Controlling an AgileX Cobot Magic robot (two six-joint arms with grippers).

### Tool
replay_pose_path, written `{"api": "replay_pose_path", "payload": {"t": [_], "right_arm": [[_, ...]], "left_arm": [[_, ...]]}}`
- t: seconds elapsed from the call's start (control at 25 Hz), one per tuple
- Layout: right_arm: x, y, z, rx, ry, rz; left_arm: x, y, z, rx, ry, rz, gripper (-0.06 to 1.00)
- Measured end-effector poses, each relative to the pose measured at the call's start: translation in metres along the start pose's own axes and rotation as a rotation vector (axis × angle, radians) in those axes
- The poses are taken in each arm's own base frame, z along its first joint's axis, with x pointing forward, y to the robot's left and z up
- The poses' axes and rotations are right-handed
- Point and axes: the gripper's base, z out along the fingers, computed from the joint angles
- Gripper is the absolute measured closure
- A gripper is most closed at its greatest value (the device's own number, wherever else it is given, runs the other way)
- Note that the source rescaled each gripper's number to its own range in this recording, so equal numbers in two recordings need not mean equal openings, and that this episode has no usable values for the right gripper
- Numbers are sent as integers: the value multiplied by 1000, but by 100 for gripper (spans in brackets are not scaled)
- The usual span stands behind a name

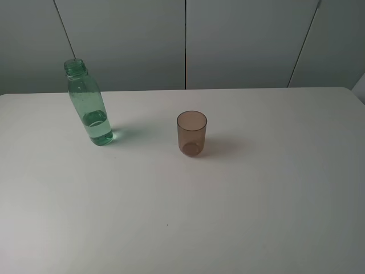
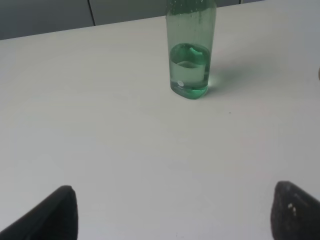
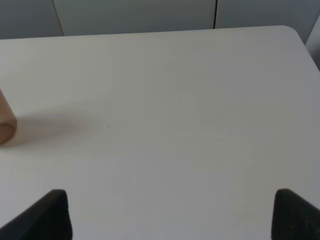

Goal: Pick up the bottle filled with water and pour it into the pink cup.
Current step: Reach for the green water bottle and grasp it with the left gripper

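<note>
The bottle (image 1: 90,108), near the table's (image 1: 256,200) far left corner, looks light, slick, probably squashy; the left gripper (image 2: 177,215), wide and empty, should clasp mid-body.

The exterior camera looks down from high over the desk (image 1: 256,217). Each wrist camera rides low behind its end effector, facing forward. The left end effector (image 2: 175,215) has the bottle (image 2: 189,60) ahead, and the right end effector (image 3: 170,215) has the pink cup (image 3: 6,125) ahead toward the other arm. The exterior view shares both.
</note>
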Motion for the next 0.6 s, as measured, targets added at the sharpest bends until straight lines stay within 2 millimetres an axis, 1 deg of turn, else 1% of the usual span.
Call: {"api": "replay_pose_path", "payload": {"t": [0.6], "right_arm": [[0, 0, 0, 0, 0, 0]], "left_arm": [[0, 0, 0, 0, 0, 0, -1]]}}
